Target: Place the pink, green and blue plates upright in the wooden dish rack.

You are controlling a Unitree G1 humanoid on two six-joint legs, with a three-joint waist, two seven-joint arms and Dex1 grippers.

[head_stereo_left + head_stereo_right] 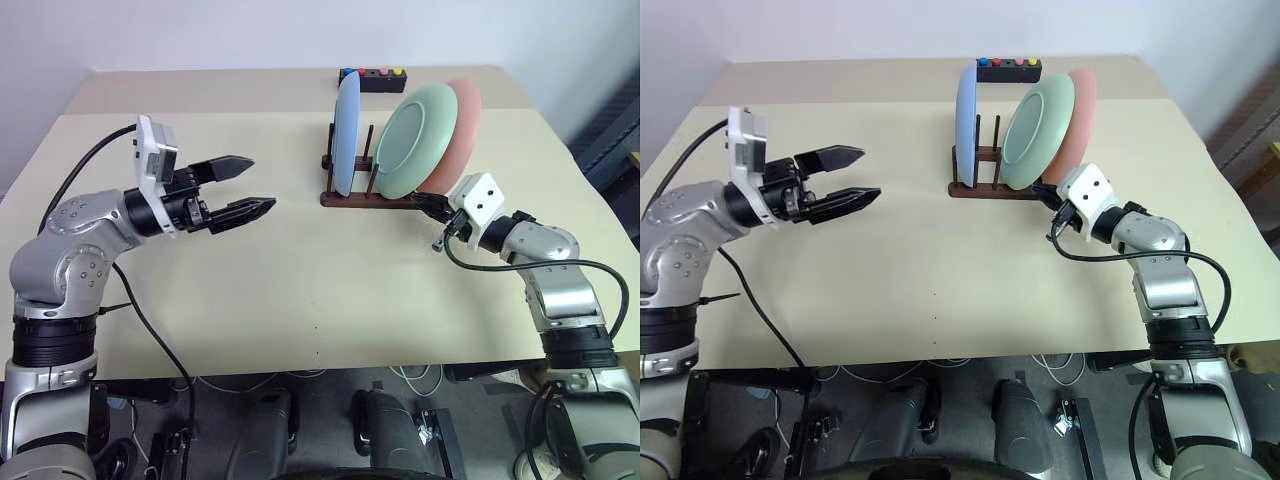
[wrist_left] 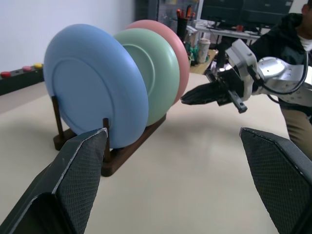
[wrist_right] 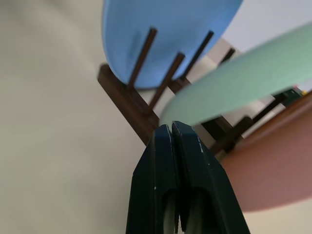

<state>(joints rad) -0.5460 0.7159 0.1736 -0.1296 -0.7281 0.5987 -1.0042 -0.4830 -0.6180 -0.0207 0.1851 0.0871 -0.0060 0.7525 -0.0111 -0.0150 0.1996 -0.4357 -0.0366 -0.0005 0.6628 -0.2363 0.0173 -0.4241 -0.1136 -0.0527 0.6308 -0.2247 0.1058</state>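
All three plates stand in the wooden dish rack (image 1: 345, 198). The blue plate (image 1: 347, 130) is upright at the rack's left end. The green plate (image 1: 417, 140) leans in the middle, and the pink plate (image 1: 462, 125) leans behind it at the right end. My right gripper (image 1: 422, 202) is shut with nothing between its fingers (image 3: 170, 161). It sits low at the rack's right end, just under the green and pink rims. My left gripper (image 1: 262, 183) hangs open above the table, well to the left of the rack, pointing toward it.
A black box with coloured buttons (image 1: 372, 78) lies at the table's far edge behind the rack. The beige table (image 1: 300, 290) spreads wide in front of the rack. A seated person (image 2: 297, 34) and desks with monitors show beyond the table's right side.
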